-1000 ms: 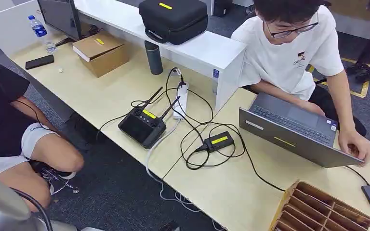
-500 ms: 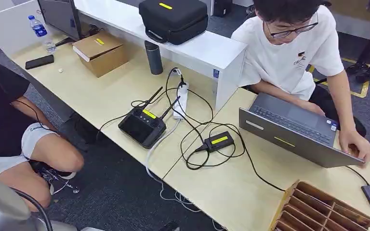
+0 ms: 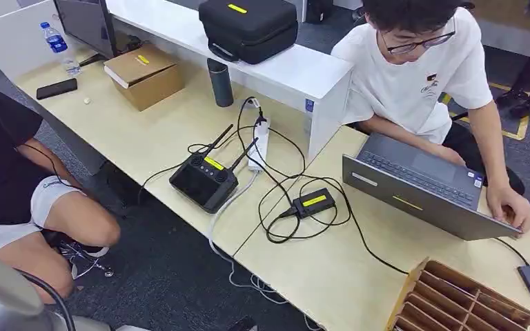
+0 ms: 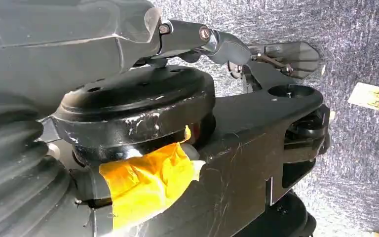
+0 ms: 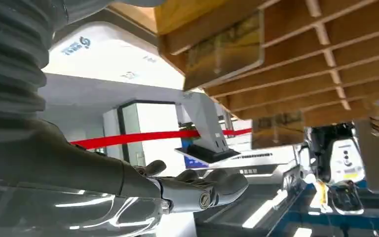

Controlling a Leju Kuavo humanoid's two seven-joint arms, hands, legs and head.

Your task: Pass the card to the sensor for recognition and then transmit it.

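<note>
Card [image 5: 224, 49] pickup is, we judge, the step in hand. It sits in a slot of the wooden rack [image 3: 455, 300] at the near edge of the surface [image 3: 331, 276], a flat, glossy rectangle with a dull greenish-brown face. Our right hand [image 5: 197, 190] is near the rack, its fingers stretched out, thumb apart, holding nothing. We should pinch the card's free edge squarely and draw it straight along the slot. Of our left hand [image 4: 227, 44] we cannot tell whether the fingers are apart or together.
</note>
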